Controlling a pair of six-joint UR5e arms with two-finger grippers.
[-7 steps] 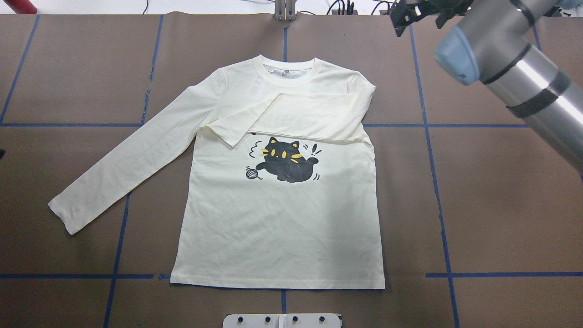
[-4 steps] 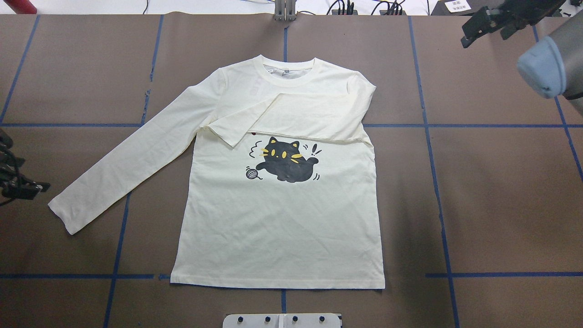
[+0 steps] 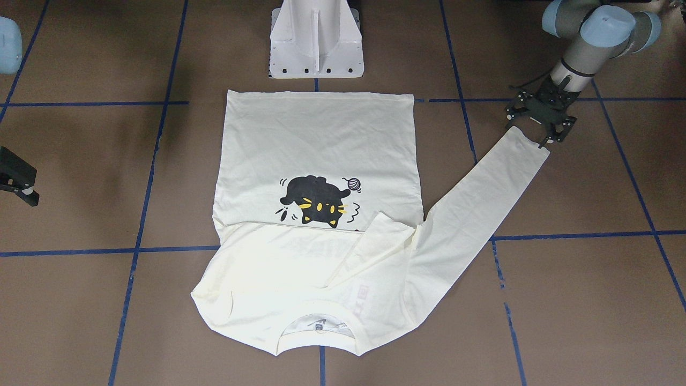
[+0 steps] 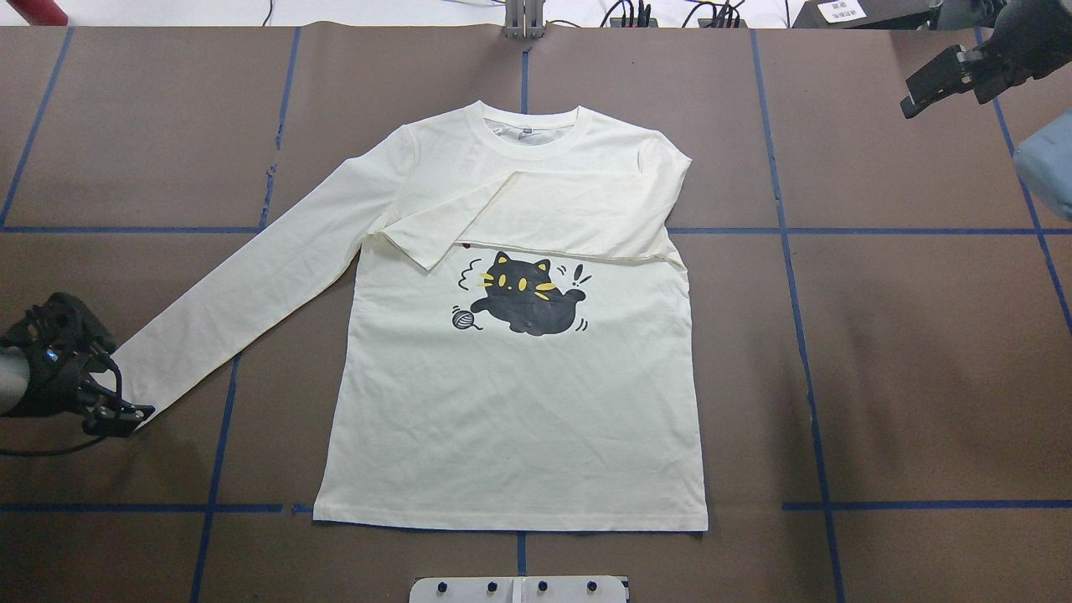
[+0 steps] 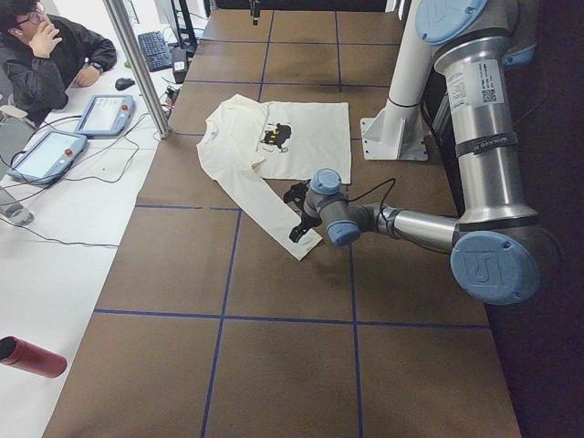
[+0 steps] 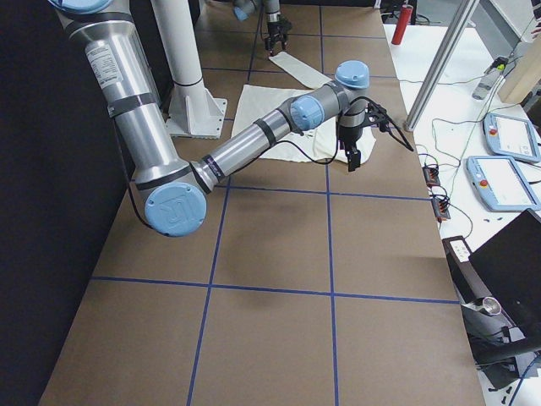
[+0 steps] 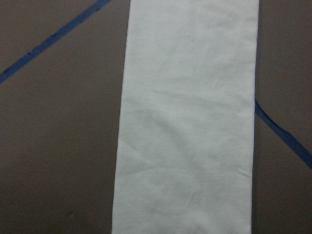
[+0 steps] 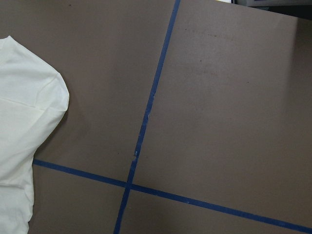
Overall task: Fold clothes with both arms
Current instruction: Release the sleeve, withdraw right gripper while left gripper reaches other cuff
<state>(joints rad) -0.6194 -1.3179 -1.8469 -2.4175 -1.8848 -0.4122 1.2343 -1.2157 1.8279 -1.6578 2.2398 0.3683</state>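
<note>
Shirt [image 4: 519, 402] flat at worktop centre, one sleeve [image 4: 536, 213] folded across chest. Left tool [image 3: 530, 127] splayed over outstretched cuff [image 4: 138, 377] near left edge, likely to pinch; right tool [image 4: 921, 88] clear at far right corner, spread unclear.

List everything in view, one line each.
table: one, brown, under everything.
tape lines: several, blue, a grid on the table.
T-shirt: one, cream with a black cat print, flat at the table's centre, one sleeve folded over the chest, the other spread out.
pedestal: one, white, near the hem.
pendants: two, grey and blue, on the side bench.
bottle: one, red, side bench.
person: one, dark top, seated at the side bench.
left arm: one, silver-grey, jaws apart at the spread sleeve's cuff.
right arm: one, silver-grey, jaws off the shirt, over bare table.
</note>
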